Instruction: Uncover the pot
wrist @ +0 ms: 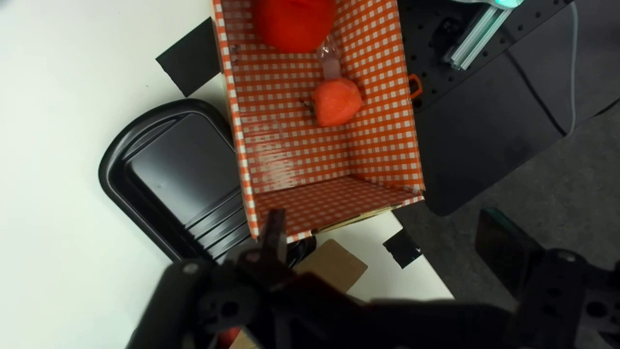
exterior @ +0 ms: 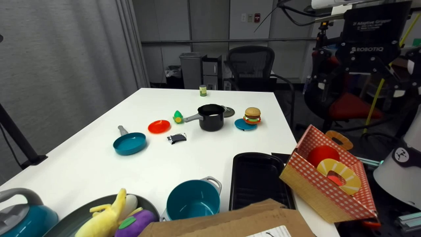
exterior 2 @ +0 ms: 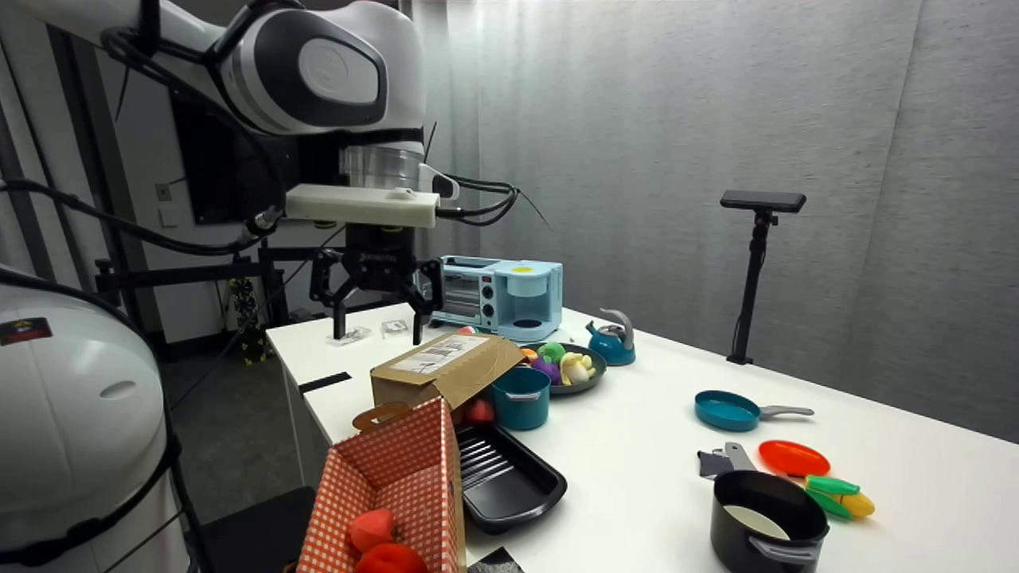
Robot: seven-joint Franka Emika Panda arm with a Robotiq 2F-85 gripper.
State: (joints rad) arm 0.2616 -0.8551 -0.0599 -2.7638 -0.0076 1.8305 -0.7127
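Note:
The black pot (exterior: 212,121) with a grey straight handle stands upright on the white table, and it also shows in an exterior view (exterior 2: 728,529). Its top is open, and a pale patch shows inside. A dark round lid (exterior: 230,112) lies on the table just behind the pot, by its rim. My gripper (exterior: 361,91) is open and empty, high up and far from the pot; it also shows in an exterior view (exterior 2: 379,328). In the wrist view the open fingers (wrist: 387,235) are above the checked box's end. Pot and lid are out of the wrist view.
A red-checked box (exterior: 315,177) with red toys and a black tray (exterior: 256,174) stand near the robot. A cardboard box (exterior 2: 446,362) and teal bowl (exterior 2: 521,404) are beside them. A toy burger (exterior: 252,115), red plate (exterior: 159,126), corn (exterior: 178,117) and teal pan (exterior: 130,144) surround the pot.

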